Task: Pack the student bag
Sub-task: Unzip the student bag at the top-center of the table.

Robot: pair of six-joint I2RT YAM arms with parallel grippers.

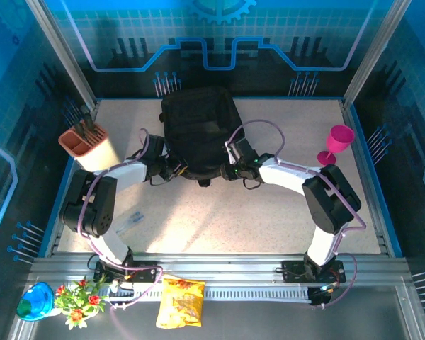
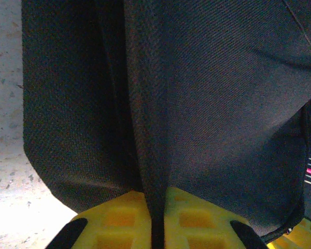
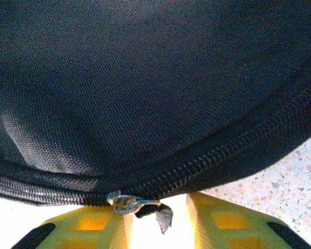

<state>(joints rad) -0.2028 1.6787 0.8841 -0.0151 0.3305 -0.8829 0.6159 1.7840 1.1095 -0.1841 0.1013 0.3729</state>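
Note:
The student bag (image 1: 198,131), a large black fabric backpack, lies at the back middle of the table. At its near left corner my left gripper (image 1: 171,168) is shut, and its yellow fingers (image 2: 119,220) pinch a fold of the bag's black fabric (image 2: 155,155). My right gripper (image 1: 230,168) is at the bag's near right edge. Its yellow fingers (image 3: 223,220) stand apart with bright table showing between them. The metal zipper slider (image 3: 123,202) and its dark pull tab (image 3: 163,217) hang in that gap, next to the left finger, on the zipper line (image 3: 207,161).
A terracotta holder with pens (image 1: 87,145) stands at the left edge, and a pink goblet (image 1: 336,142) at the right. A small clear item (image 1: 129,221) lies near the left arm. A yellow snack bag (image 1: 180,301), flowers (image 1: 74,297) and a blue bowl (image 1: 34,301) sit on the front rail.

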